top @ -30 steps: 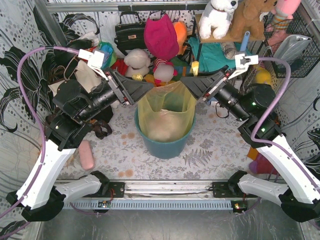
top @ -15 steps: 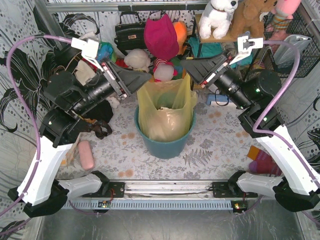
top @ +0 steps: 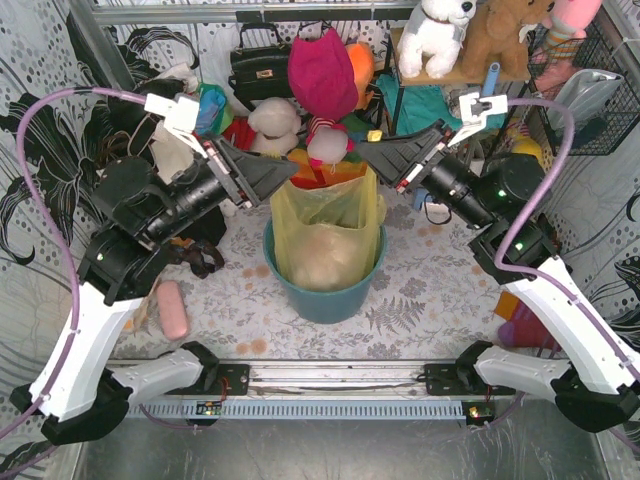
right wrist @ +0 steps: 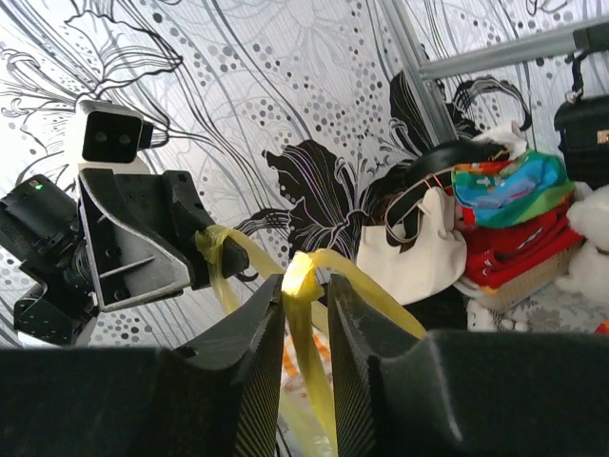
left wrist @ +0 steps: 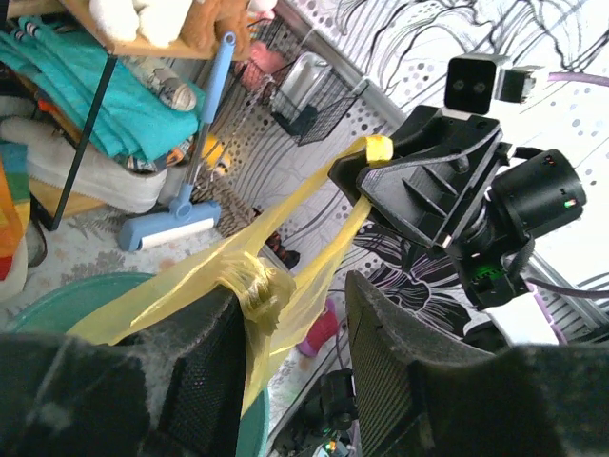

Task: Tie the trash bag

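Up top it's tight: the left gripper (top: 293, 177) and right gripper (top: 366, 158) crowd over the teal bin (top: 325, 297) with the trash bag (top: 322, 225) held up between them, and the far side behind is walled off by plush toys (top: 272, 122) and a black handbag (top: 262, 65). There's open tablecloth (top: 430, 290) on the bin's near side up to the rail (top: 330, 380) and off to its right, but the left has a pink block (top: 173, 310) and a black strap (top: 200, 260) in the way.

No words, numbers, labels or brand names can be read in any view. Any print there is too small or too blurry to make out.
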{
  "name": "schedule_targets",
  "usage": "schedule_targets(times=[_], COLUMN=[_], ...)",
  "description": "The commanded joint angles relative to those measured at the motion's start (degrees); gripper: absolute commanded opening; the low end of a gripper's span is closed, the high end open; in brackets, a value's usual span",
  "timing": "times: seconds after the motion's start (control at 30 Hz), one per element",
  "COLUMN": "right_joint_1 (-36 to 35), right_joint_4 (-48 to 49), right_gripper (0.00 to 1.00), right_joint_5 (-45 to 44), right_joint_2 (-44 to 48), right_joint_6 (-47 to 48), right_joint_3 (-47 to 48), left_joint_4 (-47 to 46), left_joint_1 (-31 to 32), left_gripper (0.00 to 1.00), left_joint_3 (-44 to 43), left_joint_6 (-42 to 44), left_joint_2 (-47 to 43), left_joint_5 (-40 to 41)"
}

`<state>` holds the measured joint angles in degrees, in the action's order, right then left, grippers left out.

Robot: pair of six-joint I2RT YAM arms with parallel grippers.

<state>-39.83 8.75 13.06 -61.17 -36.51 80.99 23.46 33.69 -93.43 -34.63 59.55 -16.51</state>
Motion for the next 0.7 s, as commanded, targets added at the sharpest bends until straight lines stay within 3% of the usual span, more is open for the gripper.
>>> schedule_targets(times=[0.0,0.13,0.27,0.53,0.67], right_joint_1=[0.1,0.1,0.1,0.1,0.1], right_joint_4=[3.7,1.1,1.0,-3.5,-6.8], right_gripper=[0.25,0.25,0.25,0.21,0.28], right_joint_5=[0.0,0.8,0.5,-3.9,-3.8], right_joint_2=[-0.8,-4.3,-5.3,-2.4,-0.4], right_joint_6=[-1.8,0.3,1.8,2.2,2.9], right_joint_3=[1.2,10.4,14.8,8.5,5.9], left_joint_4=[-1.1,3.6,5.4,5.2,5.8], left_joint_1=[-0.3,-0.3,-0.3,-0.3,-0.3], left_gripper=[0.5,0.5,0.5,0.5,0.53], left_joint_3=[-1.6,-13.3,-17.5,-5.5,-2.5], left_joint_6=[0.2,3.1,4.5,1.2,0.8], left_joint_2=[1.2,4.6,5.2,0.7,-1.6], left_joint_5=[1.1,1.3,2.7,5.2,3.2])
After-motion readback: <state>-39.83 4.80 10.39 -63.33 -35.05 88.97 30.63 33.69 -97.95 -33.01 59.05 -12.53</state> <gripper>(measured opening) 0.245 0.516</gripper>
